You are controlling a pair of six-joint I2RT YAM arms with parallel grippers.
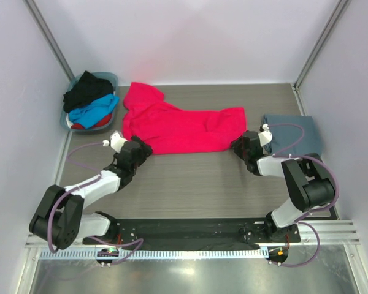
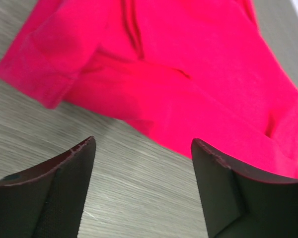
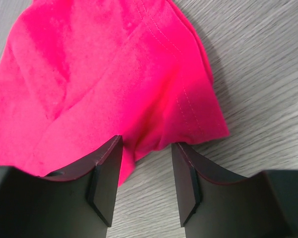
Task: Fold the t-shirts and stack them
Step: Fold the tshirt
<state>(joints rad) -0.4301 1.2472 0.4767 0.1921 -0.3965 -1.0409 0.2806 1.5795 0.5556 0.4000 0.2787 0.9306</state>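
A bright red-pink t-shirt (image 1: 178, 125) lies spread and rumpled across the middle of the table. My left gripper (image 1: 142, 149) is open just short of its near left hem (image 2: 154, 130), with bare table between the fingers. My right gripper (image 1: 238, 144) is open at the shirt's near right corner (image 3: 149, 144), whose edge reaches between the fingertips. A folded slate grey-blue t-shirt (image 1: 297, 136) lies at the right, partly under my right arm. Black (image 1: 89, 89), bright blue (image 1: 95, 109) and red shirts sit heaped in a basket.
The grey-blue basket (image 1: 110, 78) stands at the back left corner by the wall. White walls close the table at the back and both sides. A black mat strip (image 1: 184, 229) lies along the near edge between the arm bases.
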